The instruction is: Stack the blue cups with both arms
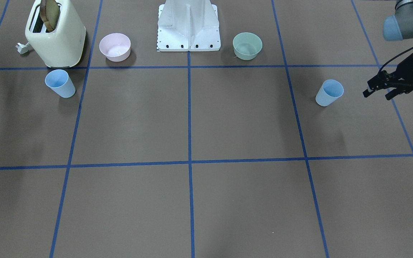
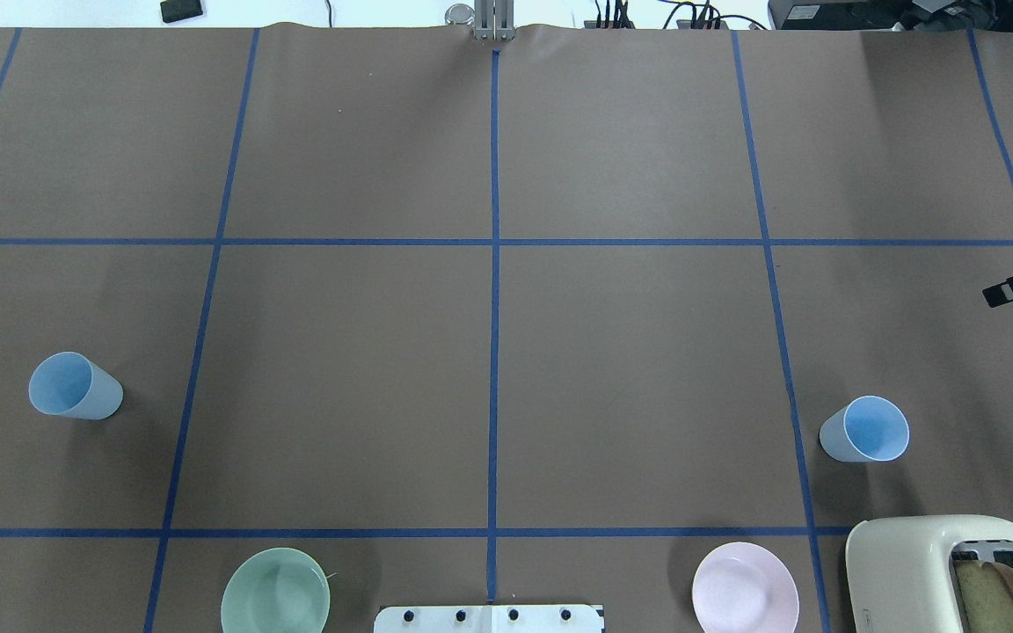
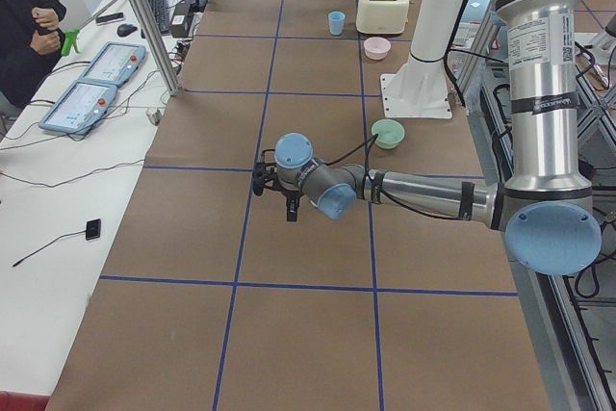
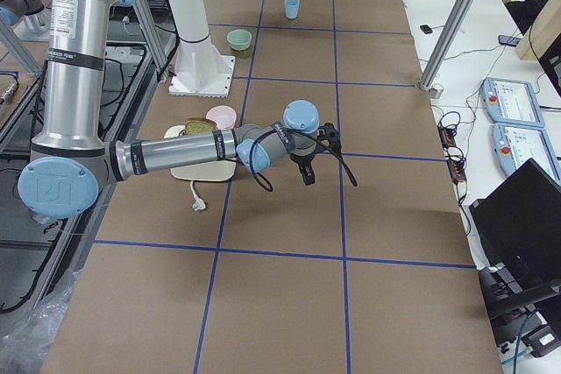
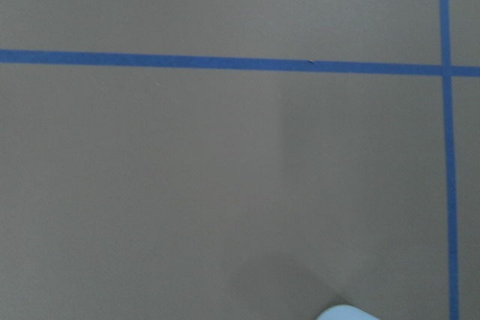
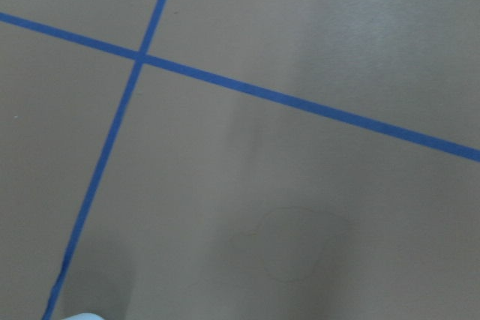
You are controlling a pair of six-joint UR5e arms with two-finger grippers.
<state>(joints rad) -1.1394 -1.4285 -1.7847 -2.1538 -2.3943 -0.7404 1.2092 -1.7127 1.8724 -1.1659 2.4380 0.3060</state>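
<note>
The table [image 1: 228,118] is covered in flat brown, ruled into large squares by blue tape lines [image 1: 189,107]. In the front-facing view the cup on the left [image 1: 60,83] and the cup on the right [image 1: 329,92] are the same pale blue. Along the top sit a pale pink bowl [image 1: 115,46], a mint-green bowl [image 1: 247,45] and a white pedestal [image 1: 188,28] with black dots on its lower edge. The toaster [image 1: 57,36], upper left, is cream and the toast [image 1: 50,14] in it is brown. At the upper right the left arm [image 1: 412,18] is grey with a light-blue cap, and the left gripper [image 1: 376,93] is black
</note>
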